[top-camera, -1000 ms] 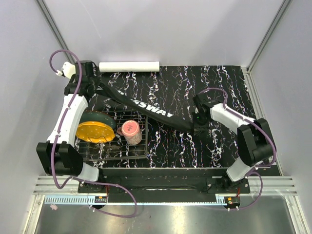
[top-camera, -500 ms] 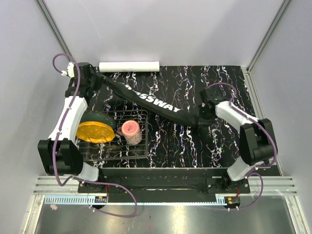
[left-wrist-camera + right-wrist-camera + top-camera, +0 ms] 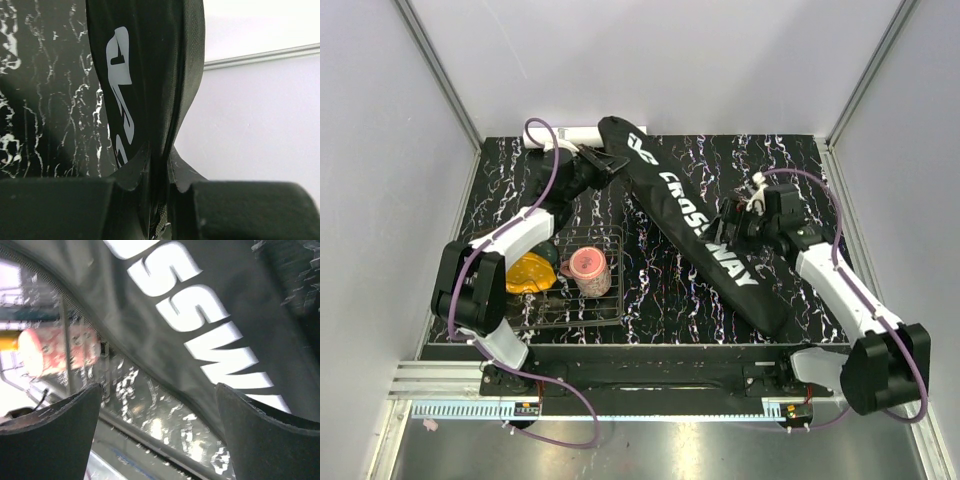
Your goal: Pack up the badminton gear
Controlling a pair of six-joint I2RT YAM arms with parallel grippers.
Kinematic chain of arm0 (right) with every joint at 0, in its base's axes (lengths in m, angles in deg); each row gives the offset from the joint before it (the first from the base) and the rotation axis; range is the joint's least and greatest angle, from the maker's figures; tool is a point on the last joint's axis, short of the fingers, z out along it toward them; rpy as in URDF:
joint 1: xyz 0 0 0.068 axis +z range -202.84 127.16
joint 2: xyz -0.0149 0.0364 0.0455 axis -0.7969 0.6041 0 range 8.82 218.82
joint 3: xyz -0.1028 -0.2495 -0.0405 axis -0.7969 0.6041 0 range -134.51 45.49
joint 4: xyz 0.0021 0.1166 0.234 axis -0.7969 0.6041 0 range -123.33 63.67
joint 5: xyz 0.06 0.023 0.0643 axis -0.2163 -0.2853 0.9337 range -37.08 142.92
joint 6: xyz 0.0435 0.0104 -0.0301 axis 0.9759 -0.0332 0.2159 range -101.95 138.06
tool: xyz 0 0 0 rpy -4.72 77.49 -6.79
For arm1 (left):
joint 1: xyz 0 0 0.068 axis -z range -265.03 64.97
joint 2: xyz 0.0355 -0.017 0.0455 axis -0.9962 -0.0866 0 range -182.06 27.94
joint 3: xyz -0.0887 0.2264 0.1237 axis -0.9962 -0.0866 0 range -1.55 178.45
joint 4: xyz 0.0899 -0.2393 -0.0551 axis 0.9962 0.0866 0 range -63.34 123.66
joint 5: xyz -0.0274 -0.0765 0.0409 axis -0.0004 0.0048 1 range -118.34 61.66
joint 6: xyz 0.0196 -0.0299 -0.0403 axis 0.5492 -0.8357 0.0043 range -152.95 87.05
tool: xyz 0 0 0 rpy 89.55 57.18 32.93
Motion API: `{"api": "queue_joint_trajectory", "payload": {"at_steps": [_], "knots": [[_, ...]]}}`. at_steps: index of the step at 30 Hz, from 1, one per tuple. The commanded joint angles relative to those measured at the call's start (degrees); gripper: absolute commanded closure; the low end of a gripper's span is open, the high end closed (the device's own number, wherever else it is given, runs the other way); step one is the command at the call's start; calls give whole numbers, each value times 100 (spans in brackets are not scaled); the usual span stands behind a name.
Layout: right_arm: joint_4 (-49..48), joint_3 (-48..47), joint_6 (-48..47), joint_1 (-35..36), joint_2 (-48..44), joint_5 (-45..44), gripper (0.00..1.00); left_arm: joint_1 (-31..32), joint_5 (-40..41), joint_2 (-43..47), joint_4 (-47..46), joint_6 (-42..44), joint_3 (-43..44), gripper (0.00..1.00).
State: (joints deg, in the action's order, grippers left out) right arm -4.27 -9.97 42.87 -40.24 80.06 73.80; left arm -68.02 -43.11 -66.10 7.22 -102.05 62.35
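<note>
The long black "CROSSWAY" bag (image 3: 670,190) lies slanting across the table from the back middle to the front right. My left gripper (image 3: 612,160) is shut on the bag's far end. In the left wrist view the bag's fabric (image 3: 145,75) is pinched between the fingers of the left gripper (image 3: 159,175). My right gripper (image 3: 720,235) stands open beside the bag's middle, holding nothing. In the right wrist view the bag (image 3: 200,315) lies past the spread jaws of the right gripper (image 3: 157,410). A white tube (image 3: 570,132) lies at the back edge, partly hidden behind the left arm.
A wire basket (image 3: 610,300) at the front left holds a pink cup (image 3: 588,272) and a yellow-black object (image 3: 525,275). The pink cup (image 3: 40,352) shows blurred in the right wrist view. Grey walls close in the marbled black table (image 3: 800,170) on three sides.
The right gripper has opened and let go of the bag. The left gripper has swung the bag's end from the back left to the back middle, so the bag now slants more steeply.
</note>
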Motion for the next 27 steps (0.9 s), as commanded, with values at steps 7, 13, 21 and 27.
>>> {"api": "queue_joint_trajectory", "payload": {"at_steps": [7, 13, 21, 27], "knots": [[170, 159, -608, 2694, 117, -4125, 0, 100, 79, 140, -1089, -429, 9, 100], [-199, -139, -1181, 2941, 1338, -6267, 0, 83, 88, 280, -640, -280, 70, 100], [-1423, -1134, -2760, 2730, 2710, -7776, 38, -66, -70, 421, -209, -87, -122, 92], [-4040, -546, -5352, 2449, 2966, -6765, 50, -120, -97, 439, -217, 37, -623, 91]]}}
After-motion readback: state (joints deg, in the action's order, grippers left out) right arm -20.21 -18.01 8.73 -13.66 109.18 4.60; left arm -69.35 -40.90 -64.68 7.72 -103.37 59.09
